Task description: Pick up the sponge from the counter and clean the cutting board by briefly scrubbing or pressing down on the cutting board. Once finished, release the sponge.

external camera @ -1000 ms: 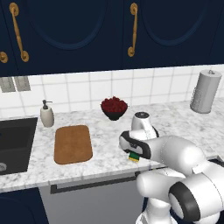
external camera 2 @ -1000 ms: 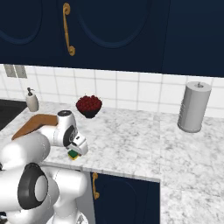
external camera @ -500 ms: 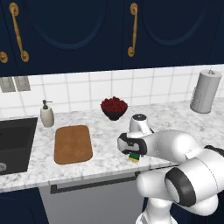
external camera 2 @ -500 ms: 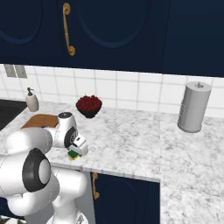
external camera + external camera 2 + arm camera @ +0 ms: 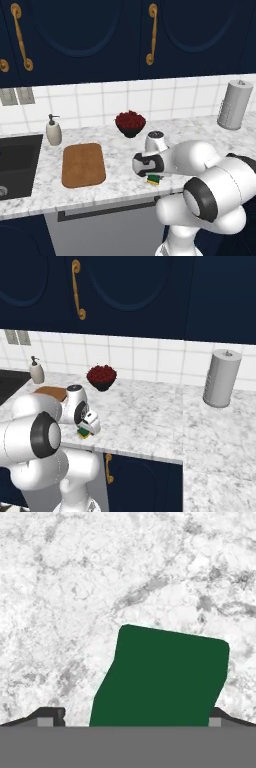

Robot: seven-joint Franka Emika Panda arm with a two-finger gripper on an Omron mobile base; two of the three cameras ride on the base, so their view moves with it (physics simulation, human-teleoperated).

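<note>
Near the counter front edge, released jaws straddle the sponge, clear of the cutting board.

The arm is glossy white with rounded, bulbous links, dark grey joint rings, and a small dark-tipped end effector.

Arm bent low, tool pointing down, jaws wide.
</note>
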